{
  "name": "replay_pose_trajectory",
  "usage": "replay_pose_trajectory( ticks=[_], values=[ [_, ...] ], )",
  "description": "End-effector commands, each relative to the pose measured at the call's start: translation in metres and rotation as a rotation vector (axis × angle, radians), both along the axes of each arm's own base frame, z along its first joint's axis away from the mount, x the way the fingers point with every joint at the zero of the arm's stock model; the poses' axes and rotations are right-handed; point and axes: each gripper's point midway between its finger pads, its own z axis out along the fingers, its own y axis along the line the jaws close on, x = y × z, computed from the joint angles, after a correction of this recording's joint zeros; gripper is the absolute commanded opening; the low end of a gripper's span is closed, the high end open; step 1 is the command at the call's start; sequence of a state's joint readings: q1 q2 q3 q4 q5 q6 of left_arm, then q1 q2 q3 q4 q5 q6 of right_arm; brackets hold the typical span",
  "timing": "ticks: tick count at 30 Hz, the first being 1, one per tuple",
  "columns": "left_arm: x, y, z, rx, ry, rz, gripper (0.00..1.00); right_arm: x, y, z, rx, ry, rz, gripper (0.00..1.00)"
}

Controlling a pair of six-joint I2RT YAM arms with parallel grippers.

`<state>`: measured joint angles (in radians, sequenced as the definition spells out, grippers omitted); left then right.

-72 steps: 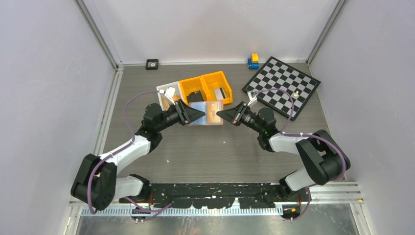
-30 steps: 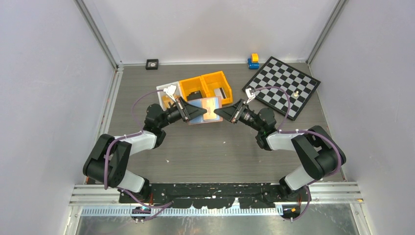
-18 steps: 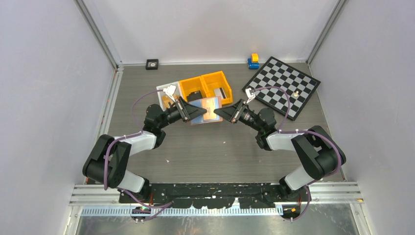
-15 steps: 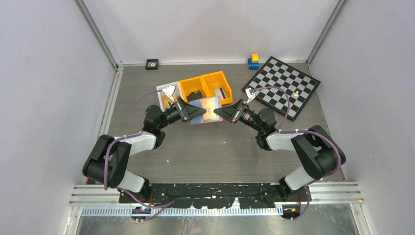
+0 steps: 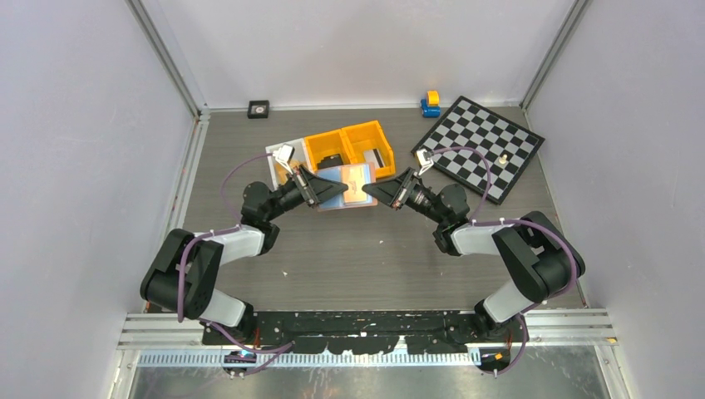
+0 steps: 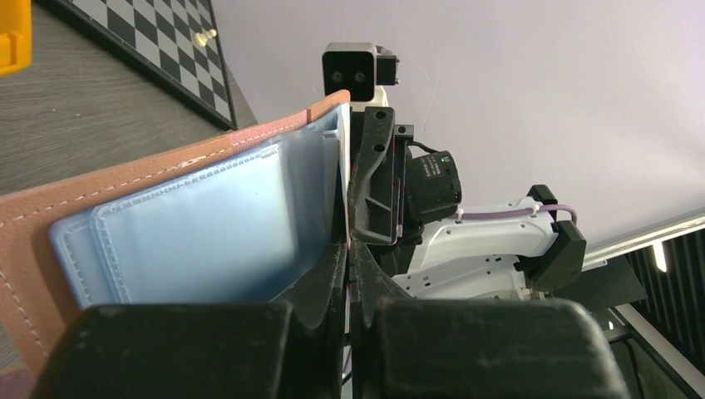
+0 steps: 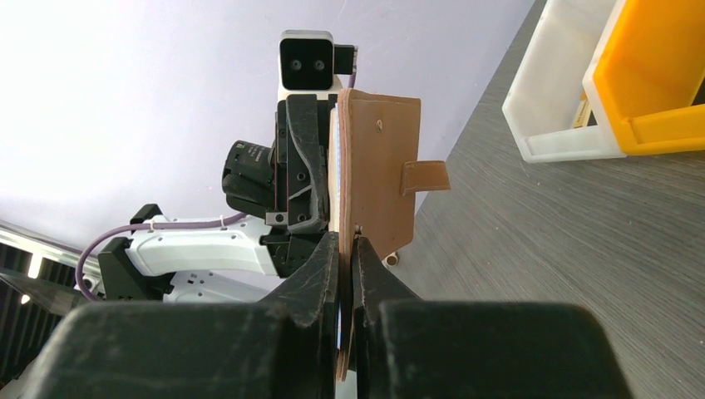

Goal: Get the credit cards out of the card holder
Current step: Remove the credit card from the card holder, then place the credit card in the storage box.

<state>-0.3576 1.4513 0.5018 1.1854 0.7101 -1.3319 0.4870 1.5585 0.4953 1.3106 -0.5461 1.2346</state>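
Inspection of the card holder (image 5: 347, 186): you have it lifted clear of the desk (image 5: 349, 258), opened out flat and hanging in the air just in front of the orange bins (image 5: 344, 143), between the two arms. Its long axis runs left to right, from one wrist to the other. The clear pockets (image 6: 208, 233) face upward toward the overhead camera, and the tan outer skin with its snap tab (image 7: 426, 176) faces the desk side. The left fingers (image 6: 320, 278) are together and reach over the bluish pocket leaf to the middle of the holder, though what they are closed on there cannot be made out. The right fingers (image 7: 316, 274) are likewise pinched shut on the right end of the holder, on the tan leaf. Each arm therefore touches the holder and neither is nearer than the other. The credit cards cannot be made out: the pockets read as hazy plastic, and you cannot tell from these views which side their mouths open. Nor can I judge whether a card has yet been gripped and the extraction itself begun. The next move turns on that left-to-right axis: one pair of fingers must draw a card out of its pocket mouth, while the other holds the holder. Expect the free leaf to droop or fold shut. The chessboard (image 5: 486, 145) lies well apart to the right and plays no part
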Motion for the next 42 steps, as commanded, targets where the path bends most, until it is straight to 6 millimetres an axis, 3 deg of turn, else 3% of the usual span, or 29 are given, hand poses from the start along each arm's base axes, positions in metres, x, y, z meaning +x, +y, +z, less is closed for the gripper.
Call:
replay_pose_trajectory(
  ticks=[1, 8, 14, 18, 19, 21, 25, 35, 39, 42],
  values=[
    [-0.003, 0.010, 0.025, -0.059, -0.107, 0.016, 0.04, 0.003, -0.004, 0.009, 0.023, -0.040, -0.012, 0.05],
    [-0.001, 0.013, 0.024, -0.059, -0.103, 0.032, 0.01, 0.004, -0.006, 0.008, 0.029, -0.034, -0.014, 0.11],
    [0.002, 0.015, 0.020, -0.043, -0.086, 0.042, 0.00, 0.004, -0.006, 0.009, 0.033, -0.035, -0.012, 0.07],
    [0.004, 0.014, 0.017, -0.028, -0.077, 0.044, 0.00, 0.002, -0.005, 0.014, 0.050, -0.049, 0.004, 0.17],
    [0.004, 0.014, 0.017, -0.025, -0.078, 0.046, 0.00, 0.002, -0.005, 0.014, 0.051, -0.050, 0.004, 0.15],
    [0.004, 0.015, 0.016, -0.016, -0.078, 0.054, 0.00, 0.003, -0.007, 0.013, 0.047, -0.046, -0.007, 0.02],
    [0.010, 0.020, 0.001, 0.078, -0.030, 0.110, 0.00, 0.011, -0.016, 0.006, 0.030, -0.021, -0.064, 0.00],
    [0.030, 0.071, -0.039, 0.412, 0.082, 0.417, 0.00, 0.039, -0.051, -0.021, -0.061, 0.061, -0.223, 0.01],
    [0.047, 0.092, -0.050, 0.484, 0.115, 0.503, 0.00, 0.045, -0.063, -0.036, -0.167, 0.081, -0.301, 0.00],
    [0.062, 0.111, -0.059, 0.531, 0.145, 0.569, 0.00, 0.045, -0.068, -0.036, -0.203, 0.067, -0.332, 0.01]
  ],
)
